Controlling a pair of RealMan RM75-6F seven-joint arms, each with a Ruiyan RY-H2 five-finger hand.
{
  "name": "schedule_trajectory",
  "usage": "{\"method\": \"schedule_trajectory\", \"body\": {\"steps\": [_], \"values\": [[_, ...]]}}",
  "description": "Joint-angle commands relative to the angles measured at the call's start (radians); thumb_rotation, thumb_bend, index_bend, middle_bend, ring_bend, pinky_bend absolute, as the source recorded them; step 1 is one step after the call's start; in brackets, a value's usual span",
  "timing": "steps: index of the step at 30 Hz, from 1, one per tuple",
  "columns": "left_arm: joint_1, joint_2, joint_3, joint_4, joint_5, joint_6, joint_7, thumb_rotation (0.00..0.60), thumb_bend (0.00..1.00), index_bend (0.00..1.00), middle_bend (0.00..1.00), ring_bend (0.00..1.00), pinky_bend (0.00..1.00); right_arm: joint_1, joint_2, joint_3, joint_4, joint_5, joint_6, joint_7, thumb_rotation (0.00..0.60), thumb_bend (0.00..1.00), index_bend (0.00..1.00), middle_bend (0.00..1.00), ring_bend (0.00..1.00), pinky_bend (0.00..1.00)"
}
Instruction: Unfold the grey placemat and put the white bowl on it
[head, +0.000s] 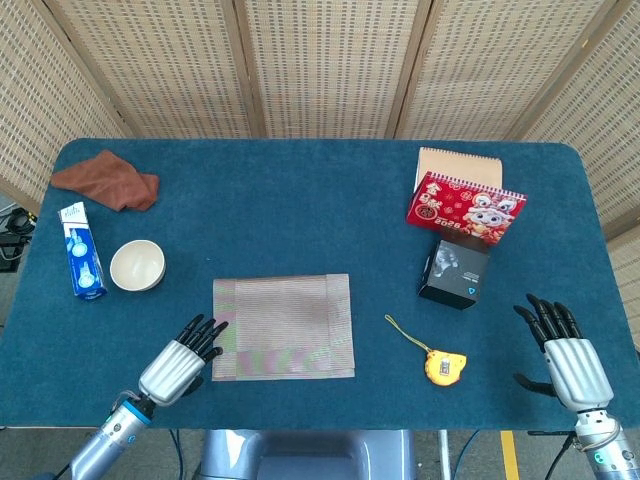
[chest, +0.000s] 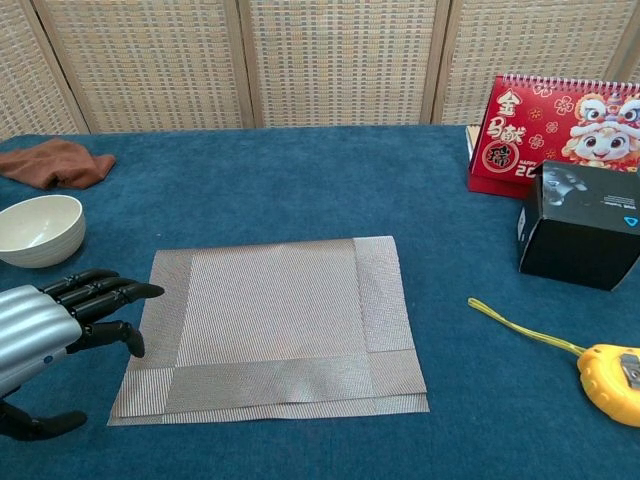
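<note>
Grey placemat (head: 283, 327) lies folded, centre-front of worktop (head: 300, 210); doubled edge shows along its near side. White bowl (head: 137, 265) sits well left of it, empty. Left hand (head: 184, 361) at mat's left edge, fingers (chest: 112, 291) spread, holding nothing; contact with mat unclear from either view. Right hand (head: 563, 356) far right, fingers apart, idle.

Step in hand: catch top layer only at near-left corner, lift and swing it over without dragging the mat.

Writing: red calendar (chest: 560, 130) shows Chinese characters and "20"; black box (chest: 580, 235) print unreadable
</note>
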Motion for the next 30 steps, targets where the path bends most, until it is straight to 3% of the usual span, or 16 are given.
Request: {"method": "schedule_trajectory", "body": {"steps": [1,30], "values": [[0.002,-0.008,-0.003,0.005,-0.002,-0.004,0.003,0.600,0.23,0.28,0.00,0.00,0.00,0.000,0.001,0.000,-0.001,-0.001,0.001,0.001,0.600,0.08,0.14,0.00,0.00,0.00],[0.004,-0.098,-0.049,0.033,-0.032,-0.026,0.028,0.600,0.25,0.30,0.00,0.00,0.00,-0.001,0.008,-0.001,-0.007,-0.007,0.007,0.015,0.600,0.08,0.14,0.00,0.00,0.00]]}}
